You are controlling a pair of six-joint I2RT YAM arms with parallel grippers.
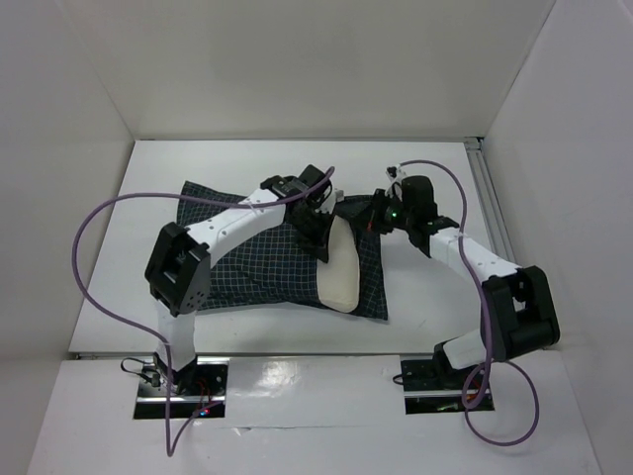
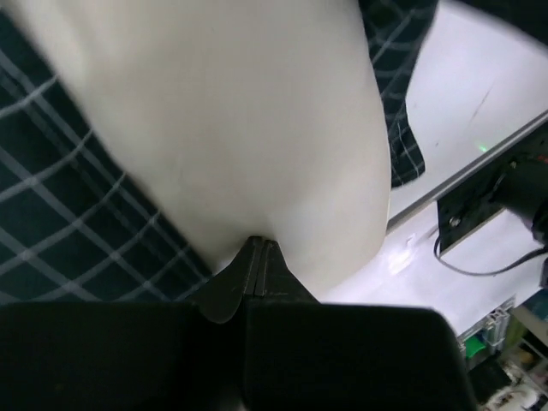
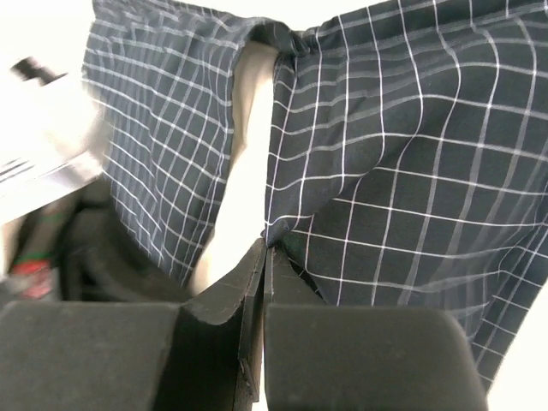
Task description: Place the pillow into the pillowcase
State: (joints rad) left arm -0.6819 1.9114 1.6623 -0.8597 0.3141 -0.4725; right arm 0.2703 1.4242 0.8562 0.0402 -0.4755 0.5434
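Both grippers sit at the far right end of the pillowcase, which lies spread across the middle of your white table, its checked cloth rumpled and reaching toward the left. The pillow lies at that right end with a long cream strip of it bare, running from the grippers toward the near edge of the cloth, checked fabric on either side of it. Your left gripper has its jaws pressed together, their tips set right against the pillow's skin where a small dimple shows; whether they nip any of it you cannot tell from the left wrist view. From above, that gripper is at the far end of the bare strip. Your right gripper is likewise closed tight, and it pinches an edge of the pillowcase: the cloth rises in taut folds from the tips. Beside that held edge, the right wrist view shows a slit between two layers of check, with the pillow's cream surface inside it. From above, the two grippers are near each other, the right one just to the right of the left.
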